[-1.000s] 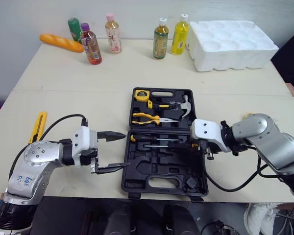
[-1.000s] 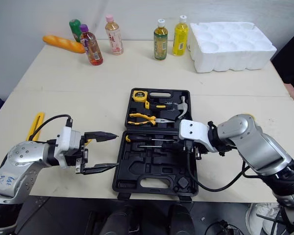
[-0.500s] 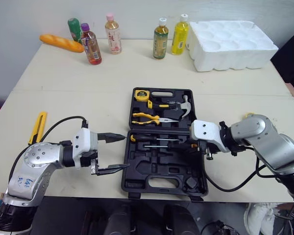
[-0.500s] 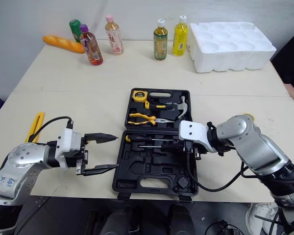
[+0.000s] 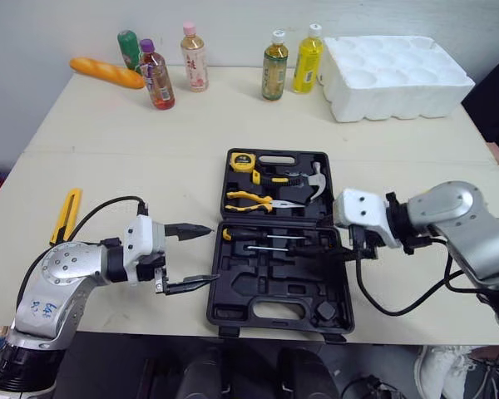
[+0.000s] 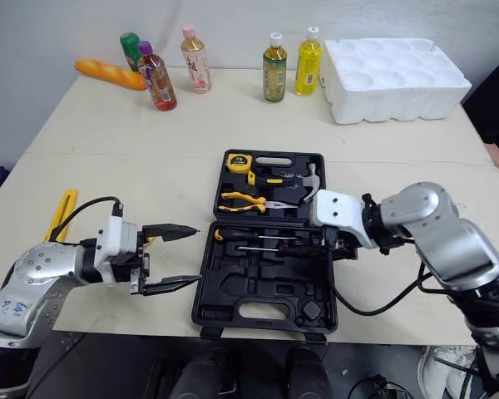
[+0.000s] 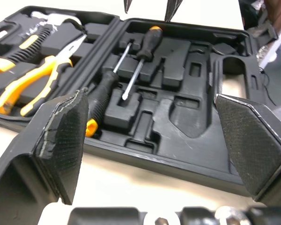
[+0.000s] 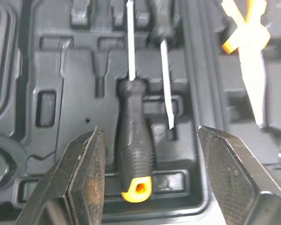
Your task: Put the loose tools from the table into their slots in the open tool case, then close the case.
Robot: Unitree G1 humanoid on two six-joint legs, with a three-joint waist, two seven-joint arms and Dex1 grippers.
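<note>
Right gripper (image 8: 148,136) has backed off toward the right edge of the tool case (image 5: 262,284) compared with a second ago. Its fingers are spread wide with nothing in them. The black screwdriver (image 8: 136,154) they straddle lies over its slot next to a second screwdriver (image 5: 243,235), but I'd call that one not yet seated.

Left gripper (image 5: 211,254) hasn't budged. It's just beside the case's left edge, fingers open, empty.

The case sits open mid-surface (image 5: 150,166). The far half holds a tape measure (image 5: 241,162), hammer (image 5: 303,176) and pliers (image 5: 249,198). The near half has the two screwdrivers plus several empty slots.

One yellow tool (image 5: 66,214) is loose at the left, well apart from the case. Maybe a utility knife, too small to be sure. Probably the right gripper closes on the screwdriver again next, to seat it.
</note>
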